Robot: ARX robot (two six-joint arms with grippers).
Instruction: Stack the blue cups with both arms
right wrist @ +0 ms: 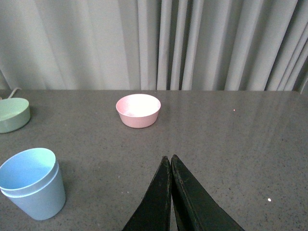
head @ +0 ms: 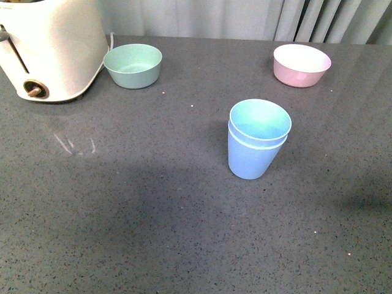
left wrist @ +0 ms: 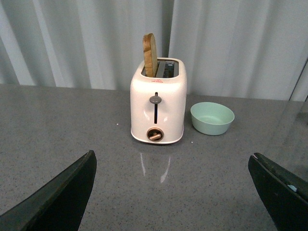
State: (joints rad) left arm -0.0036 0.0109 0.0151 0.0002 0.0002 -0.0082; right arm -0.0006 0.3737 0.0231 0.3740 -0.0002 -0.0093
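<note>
Jaws clear of cups [head: 258, 139] (bowls [head: 133, 65] behind)

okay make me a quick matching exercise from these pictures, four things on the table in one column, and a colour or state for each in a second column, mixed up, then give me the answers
Column one:
1. blue cups
2. toaster
3. right end effector
4. bowl beside the toaster

Column two:
A. sage green
B. nested one inside the other
C. holding a slice in one slot
D. shut, holding nothing

Pairs: 1-B, 2-C, 3-D, 4-A
</note>
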